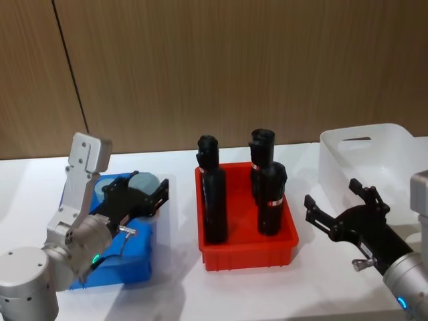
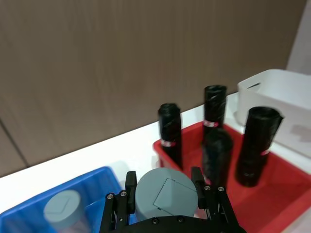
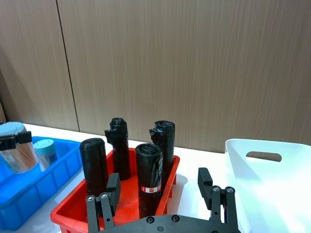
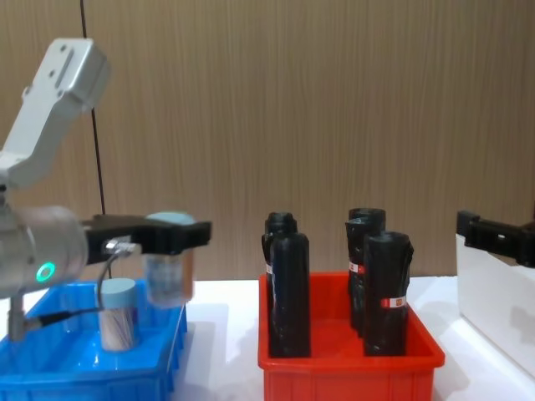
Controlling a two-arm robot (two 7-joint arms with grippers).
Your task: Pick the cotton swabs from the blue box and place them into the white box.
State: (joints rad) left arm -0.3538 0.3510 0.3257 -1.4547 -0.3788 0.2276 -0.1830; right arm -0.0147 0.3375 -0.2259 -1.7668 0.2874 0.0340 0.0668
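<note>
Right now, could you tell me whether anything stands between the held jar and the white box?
Yes: the red bin of tall black rolls stands between the cotton swab jar in the left pincer and the white box. The open right pincer hovers by that box.

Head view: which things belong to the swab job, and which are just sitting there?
Job: jar held in left gripper above blue box; second jar in that box; white box.
Lying about: red bin; black rolls standing in it. Right gripper open, idle by white box.
</note>
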